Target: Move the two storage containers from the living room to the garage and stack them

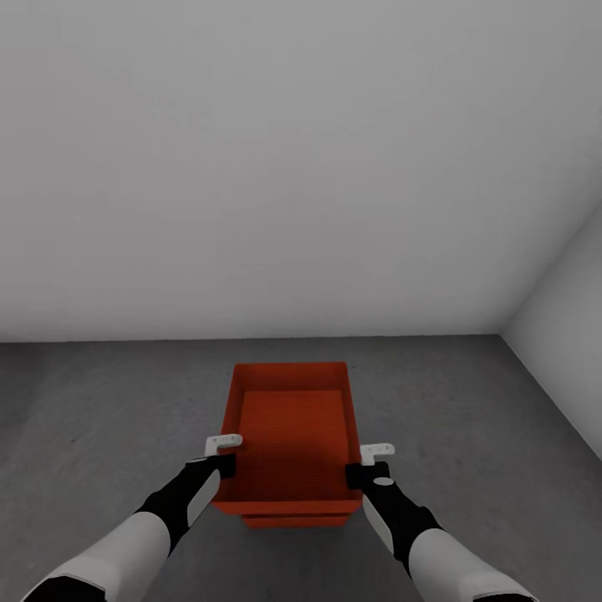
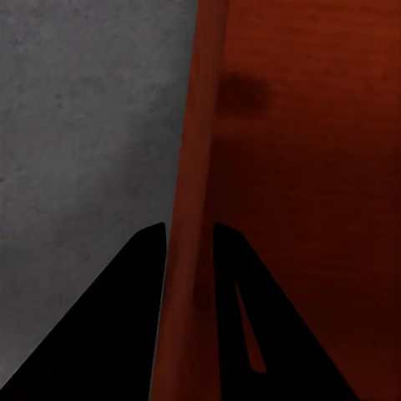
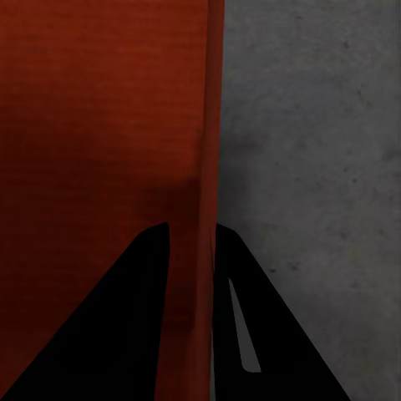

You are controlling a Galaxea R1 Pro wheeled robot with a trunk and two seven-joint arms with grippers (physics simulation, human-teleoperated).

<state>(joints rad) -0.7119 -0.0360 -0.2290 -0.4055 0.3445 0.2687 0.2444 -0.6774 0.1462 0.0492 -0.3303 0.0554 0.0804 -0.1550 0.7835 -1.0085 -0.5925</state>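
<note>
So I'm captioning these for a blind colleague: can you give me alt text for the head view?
Two black-and-white robot arms grip an orange-red open-topped bin by its side walls, the left gripper and right gripper each pinching a rim. Another orange-red bin edge peeks out beneath it. Around them lie grey concrete floor and white walls.

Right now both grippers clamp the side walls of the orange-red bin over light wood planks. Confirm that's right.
Not quite. The surface beneath is dark grey concrete floor, not light wood planks, as the head view shows. The rest stands: the left gripper and the right gripper each clamp a side wall of the orange-red bin.
</note>
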